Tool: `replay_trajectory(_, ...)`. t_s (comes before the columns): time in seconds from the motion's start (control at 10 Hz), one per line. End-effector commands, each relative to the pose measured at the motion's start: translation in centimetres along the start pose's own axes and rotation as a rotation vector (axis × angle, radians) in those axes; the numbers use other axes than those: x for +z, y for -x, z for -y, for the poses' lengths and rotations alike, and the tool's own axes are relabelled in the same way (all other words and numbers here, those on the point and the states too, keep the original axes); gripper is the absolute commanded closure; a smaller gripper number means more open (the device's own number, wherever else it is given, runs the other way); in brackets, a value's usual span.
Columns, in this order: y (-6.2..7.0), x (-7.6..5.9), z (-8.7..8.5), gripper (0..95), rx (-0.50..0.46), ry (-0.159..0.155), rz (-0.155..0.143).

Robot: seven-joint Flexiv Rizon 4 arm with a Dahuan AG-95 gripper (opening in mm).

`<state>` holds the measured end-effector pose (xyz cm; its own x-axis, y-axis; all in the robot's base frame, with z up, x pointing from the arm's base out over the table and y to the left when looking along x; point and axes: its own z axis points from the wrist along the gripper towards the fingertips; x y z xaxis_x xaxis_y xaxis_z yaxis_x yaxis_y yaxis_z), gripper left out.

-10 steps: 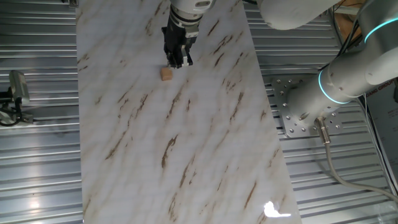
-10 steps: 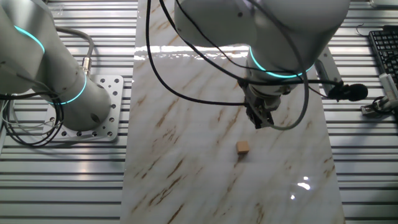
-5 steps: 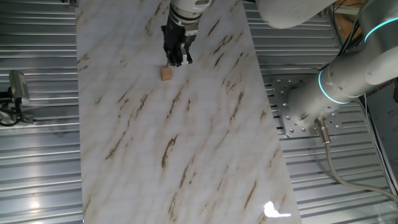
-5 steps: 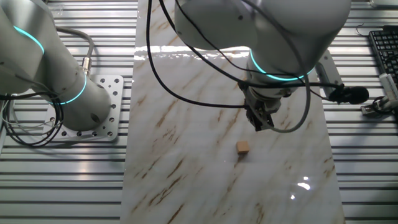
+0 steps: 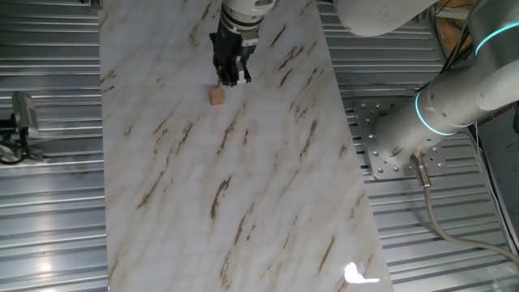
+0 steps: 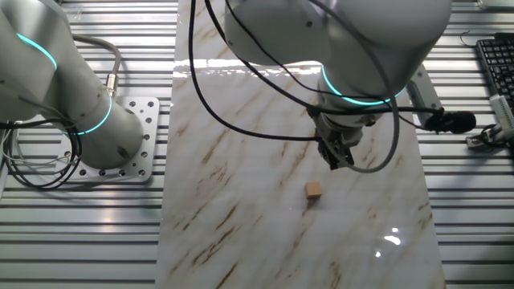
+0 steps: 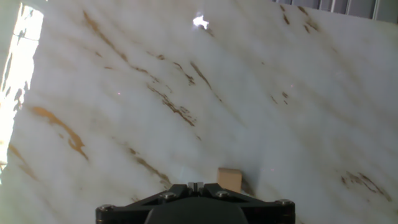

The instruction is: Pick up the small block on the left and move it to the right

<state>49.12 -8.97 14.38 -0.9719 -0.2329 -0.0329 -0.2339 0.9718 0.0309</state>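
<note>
Small block [image 5: 216, 96] [image 6: 313, 190] [image 7: 229, 180] sits flat on the desk [image 5: 243, 186] [image 6: 241, 233] [image 7: 124, 93], free, nothing touching it. Jaws hang above the desk, tips pointing down, apart from the block. In one fixed view the block is just below and slightly left of the jaw tips; in the other fixed view it is below and a bit left of them, with a clear gap. Hand view: block shows just past the black jaw housing at the bottom edge, slightly right of its centre. Fingertips are seen there. Jaws look pressed together or nearly so in both fixed views, holding nothing, but cannot tell for sure. Marble-pattern desk, brown streaks.
</note>
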Motion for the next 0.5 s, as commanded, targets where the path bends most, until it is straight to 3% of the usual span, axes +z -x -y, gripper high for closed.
replay_trajectory(0.1, 0.11, 0.01, 0.02, 95.0, -0.003, -0.006, 0.007)
replay_trajectory(0.3, 0.11, 0.01, 0.02, 95.0, 0.005, 0.006, 0.031)
replay_trajectory(0.5, 0.11, 0.01, 0.02, 95.0, 0.011, 0.008, 0.033)
